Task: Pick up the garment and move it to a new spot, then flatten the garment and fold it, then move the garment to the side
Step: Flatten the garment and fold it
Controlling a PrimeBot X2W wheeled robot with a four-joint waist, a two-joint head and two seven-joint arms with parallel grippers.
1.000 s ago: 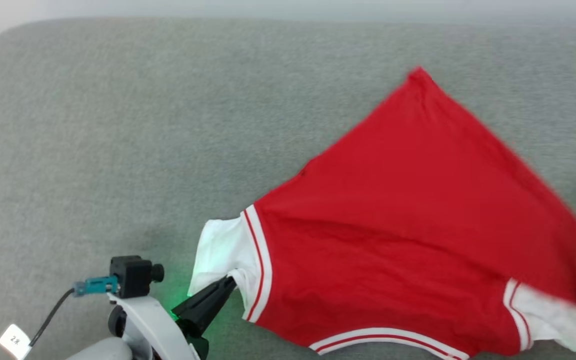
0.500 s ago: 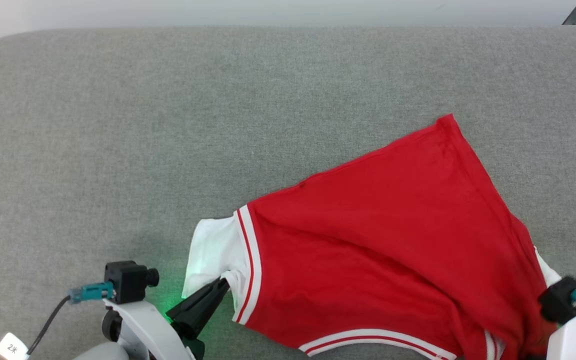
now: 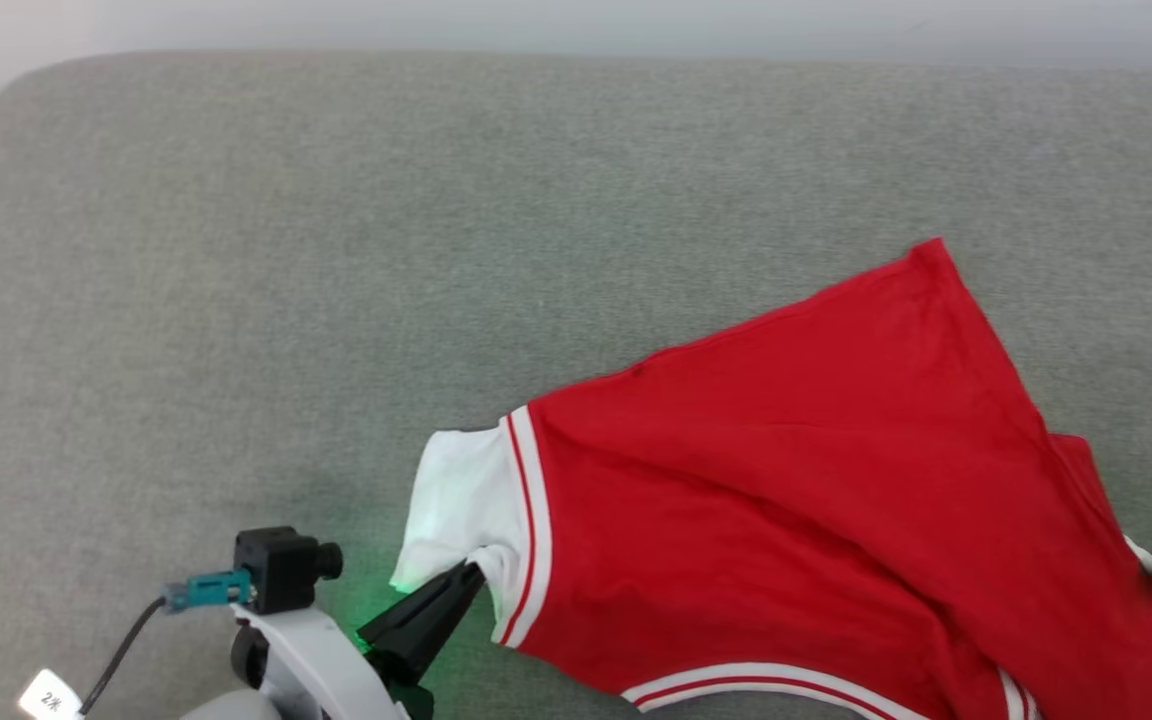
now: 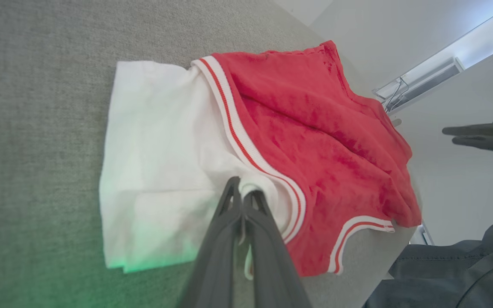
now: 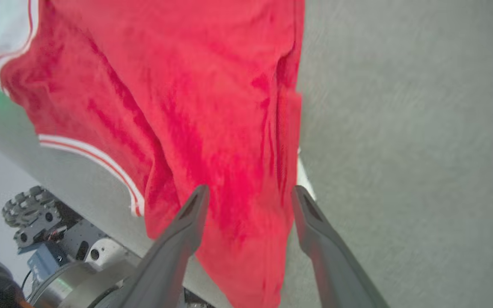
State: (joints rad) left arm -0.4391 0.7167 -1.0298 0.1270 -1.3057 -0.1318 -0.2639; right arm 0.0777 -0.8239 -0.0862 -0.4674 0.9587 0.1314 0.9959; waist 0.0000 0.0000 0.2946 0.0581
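The garment lay crumpled on the grey bench, its red body spread out, one white sleeve lying flat and its far end lying on the bench. My left fingers were pressed tight together on a fold of cloth at that sleeve's edge, just beside the garment's striped trim band. My right fingers stood wide apart at the garment's opposite end, gripping nothing, with red cloth showing in the gap beyond them; whether they touched it I could not tell.
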